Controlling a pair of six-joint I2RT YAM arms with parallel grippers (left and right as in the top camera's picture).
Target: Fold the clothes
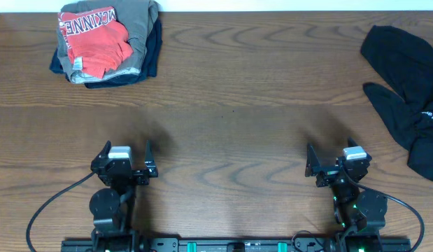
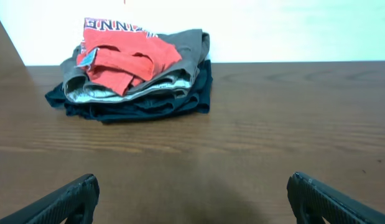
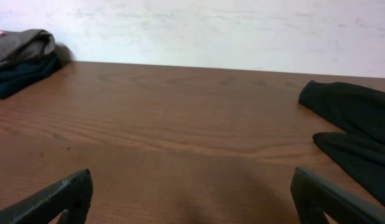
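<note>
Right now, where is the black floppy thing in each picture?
Overhead: the black garment lies at the far right edge.
Left wrist: not in it.
Right wrist: the black garment is at the right edge.
Shared landmark: the folded clothes pile, top left overhead, upper left in the left wrist view, far left in the right wrist view.

Light is even and fairly bright, falling from above onto the bench (image 1: 230, 105), whose wood grain shows without glare. Faint, soft shadows lie on the bench just ahead of the left tool (image 1: 126, 145) and the right tool (image 1: 329, 147). The wall (image 2: 273, 31) behind the bench is washed out almost to white. The black garment (image 1: 405, 91) at the bench's right edge is too dark to show its folds. The wrist views are slightly soft, their fingers (image 2: 68, 199) blurred.
</note>
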